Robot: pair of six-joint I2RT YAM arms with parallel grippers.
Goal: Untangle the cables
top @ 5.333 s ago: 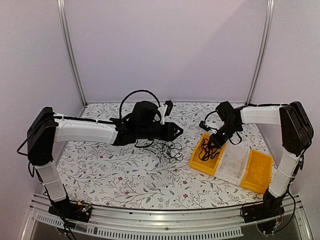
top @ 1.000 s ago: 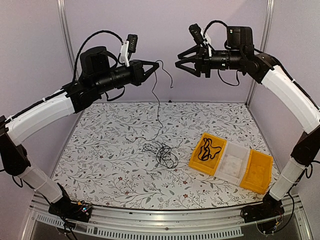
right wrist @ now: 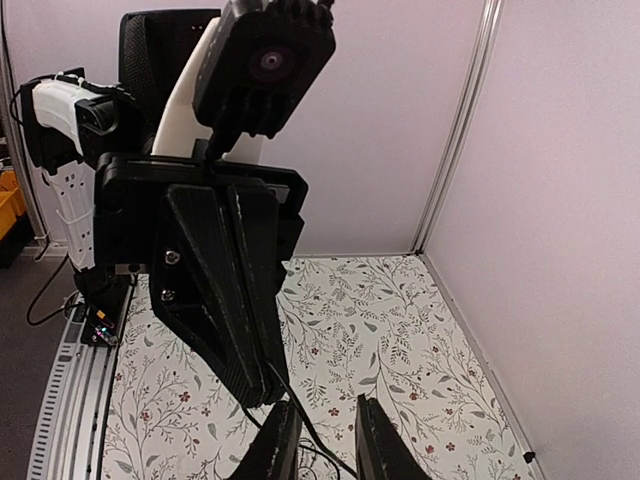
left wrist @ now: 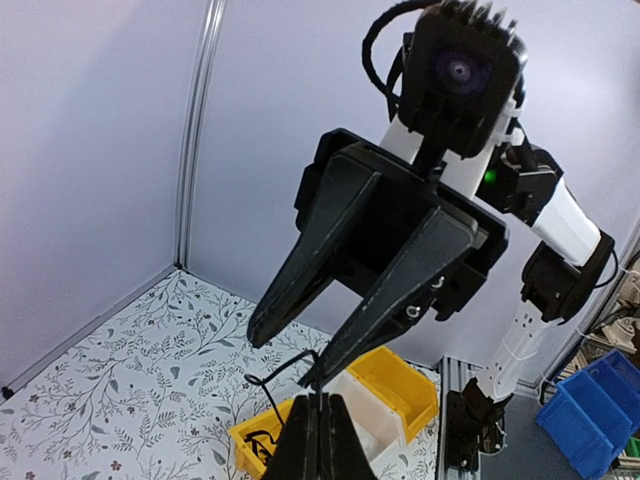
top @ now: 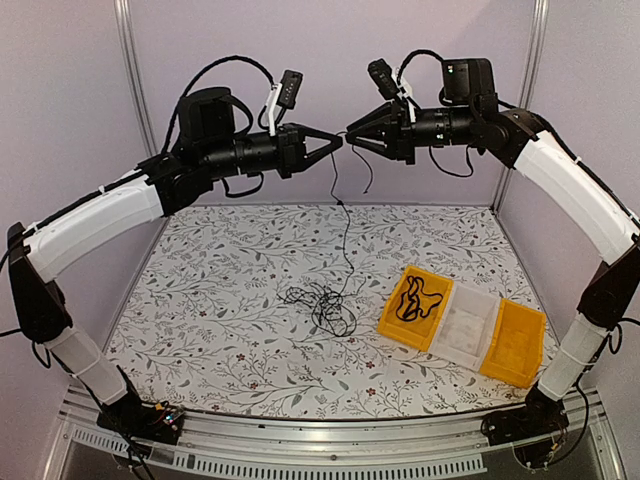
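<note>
High above the table, my left gripper [top: 337,139] is shut on a thin black cable [top: 345,230]. The cable hangs down to a tangle of black cables [top: 322,300] on the floral table, and its short free end curls past the tip. My right gripper [top: 352,131] faces it tip to tip, jaws still apart. In the right wrist view the cable [right wrist: 301,416] runs between the right gripper's [right wrist: 323,405] fingers, with a gap on its right side. In the left wrist view the left gripper [left wrist: 320,410] pinches the cable [left wrist: 285,372] just below the right arm's fingers [left wrist: 400,280].
A row of three bins lies at the right: a yellow bin [top: 392,322] holding a black cable bundle, a clear one [top: 465,325] and another yellow one [top: 515,345]. Purple walls and metal posts [top: 140,110] enclose the table.
Both grippers have come together in mid-air. The left one carried the cable rightward, and the right one moved in and narrowed its jaws around the cable.
</note>
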